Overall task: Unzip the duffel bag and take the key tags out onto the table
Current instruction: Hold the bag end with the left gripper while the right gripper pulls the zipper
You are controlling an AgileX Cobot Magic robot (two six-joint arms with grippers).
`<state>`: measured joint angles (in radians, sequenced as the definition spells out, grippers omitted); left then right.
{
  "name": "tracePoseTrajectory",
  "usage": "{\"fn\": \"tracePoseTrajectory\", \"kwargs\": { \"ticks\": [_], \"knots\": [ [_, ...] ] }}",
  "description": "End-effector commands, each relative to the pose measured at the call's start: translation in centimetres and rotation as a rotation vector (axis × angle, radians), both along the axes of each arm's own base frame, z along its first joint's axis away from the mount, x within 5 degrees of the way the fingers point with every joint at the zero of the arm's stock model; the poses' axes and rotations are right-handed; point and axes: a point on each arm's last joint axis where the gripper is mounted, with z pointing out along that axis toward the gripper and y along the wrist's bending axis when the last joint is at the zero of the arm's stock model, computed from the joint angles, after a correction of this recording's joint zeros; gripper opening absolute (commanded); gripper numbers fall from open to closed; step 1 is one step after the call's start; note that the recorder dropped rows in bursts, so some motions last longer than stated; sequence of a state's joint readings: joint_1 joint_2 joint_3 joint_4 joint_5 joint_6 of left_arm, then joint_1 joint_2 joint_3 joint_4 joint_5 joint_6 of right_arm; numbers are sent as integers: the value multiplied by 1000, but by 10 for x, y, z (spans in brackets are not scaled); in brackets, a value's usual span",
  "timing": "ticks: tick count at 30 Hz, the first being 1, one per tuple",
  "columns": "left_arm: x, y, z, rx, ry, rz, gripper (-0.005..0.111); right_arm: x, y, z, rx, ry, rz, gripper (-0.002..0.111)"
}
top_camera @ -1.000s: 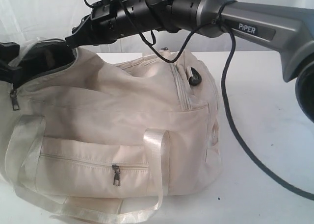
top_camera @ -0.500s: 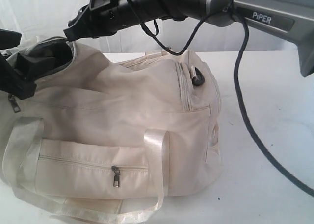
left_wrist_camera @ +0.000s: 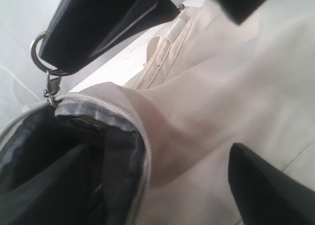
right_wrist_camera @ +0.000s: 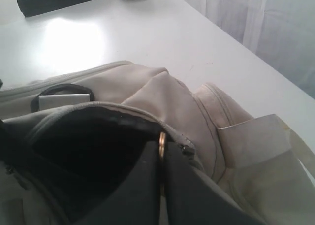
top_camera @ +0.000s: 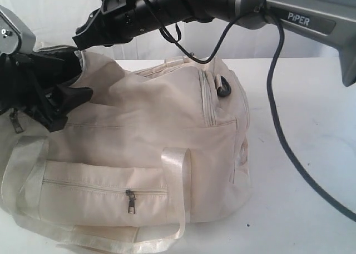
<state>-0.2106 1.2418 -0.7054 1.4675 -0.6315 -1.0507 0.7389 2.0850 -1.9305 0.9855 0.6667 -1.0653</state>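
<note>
My right pincer (top_camera: 79, 40) is clenched on the pull ring (right_wrist_camera: 161, 145) of the zip, up at the left end of the bag (top_camera: 150, 115). Over the last second it has lifted a little, drawing the lip of the opening (right_wrist_camera: 83, 156) up with it. The bigger change is my left pincer (top_camera: 65, 106). A second ago it sat barely inside the edge of the outside view. Now it has swung in against the bag's side just below the gap, fingers spread wide and gripping nothing. I take that to mean the unzipping at this end is about done, and that I'm setting up to reach in while the right holds the opening up. The key tags I can't see in any view. The inside shows only dark lining, so I judge they're still in the bag, and none lie on the table (top_camera: 311, 154) where I can see it. The only lettering (top_camera: 301, 19) I can read is "PiPER", white on my right arm's grey link; the bag shows no label I can make out
</note>
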Motion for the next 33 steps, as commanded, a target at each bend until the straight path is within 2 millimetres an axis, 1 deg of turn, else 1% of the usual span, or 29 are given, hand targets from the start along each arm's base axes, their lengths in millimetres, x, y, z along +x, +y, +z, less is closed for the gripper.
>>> {"fn": "tracePoseTrajectory", "kwargs": {
  "ticks": [1, 5, 7, 9, 10, 12, 13, 16, 20, 24, 28, 30, 33],
  "knots": [
    [10, 0, -9, -10, 20, 43, 78, -7, -5, 19, 47, 25, 10, 0],
    [19, 3, -16, -43, 51, 122, 77, -7, -5, 19, 49, 26, 6, 0],
    [20, 4, -16, -78, 63, 146, 73, -7, -5, 19, 50, 23, 2, 0],
    [21, 4, -15, -92, 66, 155, 64, -5, -5, 20, 55, 18, -8, 0],
    [21, 4, -15, -96, 67, 157, 57, -5, -5, 20, 56, 16, -12, 0],
    [21, 5, -16, -91, 72, 170, 46, -4, -5, 20, 57, 12, -18, 0],
    [21, 5, -16, -89, 73, 173, 38, -4, -5, 20, 55, 8, -20, 0],
    [22, 6, -16, -86, 75, 180, 21, -4, -5, 20, 55, 8, -20, 0],
    [22, 8, -17, -74, 81, 197, 0, -3, -5, 20, 56, -1, -31, 0],
    [23, 13, -19, -73, 118, 266, 0, 2, -8, 18, 7, -76, -65, 0],
    [21, 23, -17, -112, 176, 403, 0, 7, -11, 15, -42, -93, -120, 0],
    [17, 28, -12, -150, 191, 475, 0, 9, -12, 13, -63, -101, -134, 0],
    [10, 33, -1, -184, 173, 519, 0, 11, -13, 12, -68, -101, -160, 0]
  ]
}}
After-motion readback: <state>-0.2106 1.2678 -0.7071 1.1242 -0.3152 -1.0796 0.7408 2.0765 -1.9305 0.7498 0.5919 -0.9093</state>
